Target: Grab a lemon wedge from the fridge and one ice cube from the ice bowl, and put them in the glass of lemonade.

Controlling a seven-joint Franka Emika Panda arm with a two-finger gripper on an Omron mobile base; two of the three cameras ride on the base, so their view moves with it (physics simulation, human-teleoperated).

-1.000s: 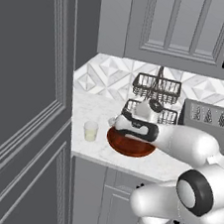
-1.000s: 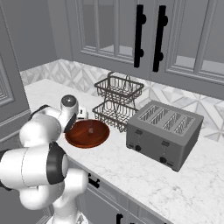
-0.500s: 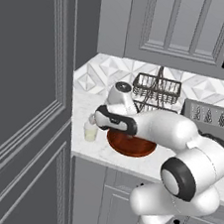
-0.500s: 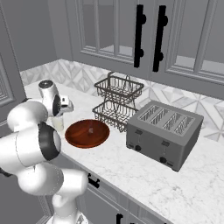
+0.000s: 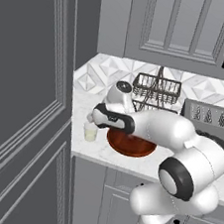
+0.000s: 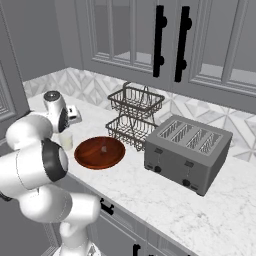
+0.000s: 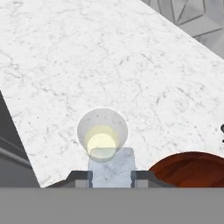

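Gripper (image 7: 111,174) holds the ice cube (image 7: 111,168) narrowly above the glass of lemonade (image 7: 102,139); released off-centre, it could glance off the rim onto the counter (image 7: 65,57).

Light is even and soft, with no clear source and only faint shadows under the bowl (image 5: 131,142) and basket (image 6: 135,122). Rendered edges stay sharp everywhere. The arm's white shell shows mild sheen. No blur, glare or distortion.
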